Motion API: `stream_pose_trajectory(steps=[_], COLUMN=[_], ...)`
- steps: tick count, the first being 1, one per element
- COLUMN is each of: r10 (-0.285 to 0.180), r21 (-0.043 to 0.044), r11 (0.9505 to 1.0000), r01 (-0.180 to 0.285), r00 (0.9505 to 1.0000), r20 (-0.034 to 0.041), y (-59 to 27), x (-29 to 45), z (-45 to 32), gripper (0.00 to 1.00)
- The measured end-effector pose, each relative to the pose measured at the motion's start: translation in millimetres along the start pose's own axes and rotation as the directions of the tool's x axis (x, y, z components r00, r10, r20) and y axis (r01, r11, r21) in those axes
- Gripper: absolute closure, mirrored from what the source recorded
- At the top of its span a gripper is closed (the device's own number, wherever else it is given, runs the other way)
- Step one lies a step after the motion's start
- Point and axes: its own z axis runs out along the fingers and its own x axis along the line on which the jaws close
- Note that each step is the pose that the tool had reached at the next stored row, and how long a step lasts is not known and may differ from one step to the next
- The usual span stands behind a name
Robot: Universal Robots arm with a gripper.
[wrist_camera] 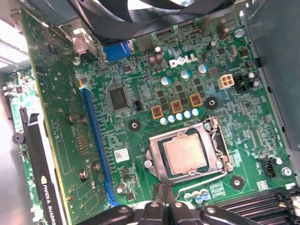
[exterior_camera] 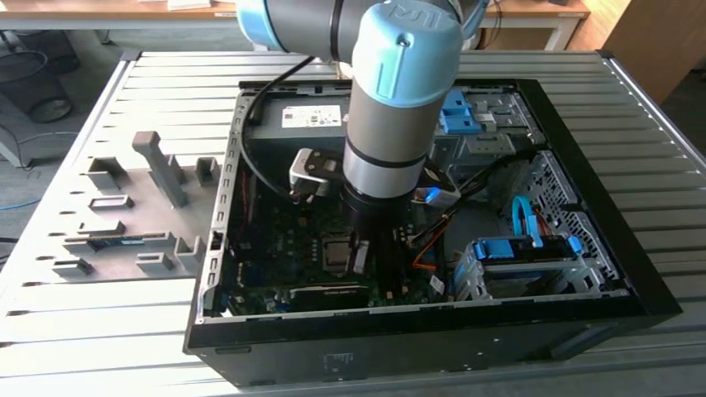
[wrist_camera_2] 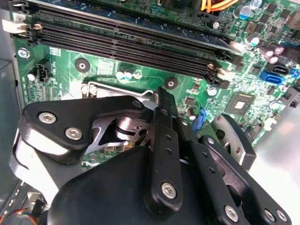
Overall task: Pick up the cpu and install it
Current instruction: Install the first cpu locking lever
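Note:
The cpu (wrist_camera: 186, 154) is a flat square chip with a dull metal face. It lies flat in its socket on the green motherboard (wrist_camera: 140, 70), with the metal socket frame (wrist_camera: 154, 164) around it. My gripper (wrist_camera: 161, 194) hangs just off the socket's edge, beside the cpu, fingers together and holding nothing. In the exterior view the gripper (exterior_camera: 359, 252) reaches down into the open computer case (exterior_camera: 441, 331) right next to the cpu (exterior_camera: 334, 246). In the second wrist view the gripper (wrist_camera_2: 159, 101) covers the socket and only a corner of the frame (wrist_camera_2: 93, 86) shows.
Black memory slots (wrist_camera_2: 122, 44) run along one side of the socket. A long blue slot (wrist_camera: 96, 140) and a graphics card (wrist_camera: 42, 178) lie on the other. The case also holds a grey power supply (exterior_camera: 298, 116), cables and a blue drive cage (exterior_camera: 518, 256). Grey fixtures (exterior_camera: 121, 223) sit at the exterior view's left.

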Motion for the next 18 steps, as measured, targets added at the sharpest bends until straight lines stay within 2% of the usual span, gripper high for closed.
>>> stream_pose_trajectory(steps=[3, 8, 18], r10=[0.0, -0.001, -0.001], r21=[0.0, -0.0019, -0.0021], r11=[1.0, 1.0, 1.0], r01=[0.0, 0.001, 0.001], r00=[1.0, 1.0, 1.0], r20=[0.0, 0.0064, 0.007], y=[-1.1, -2.0, -4.1], x=[-0.3, -0.9, -1.7], z=[1.4, 5.0, 7.4], gripper=[0.9, 0.9, 0.9])
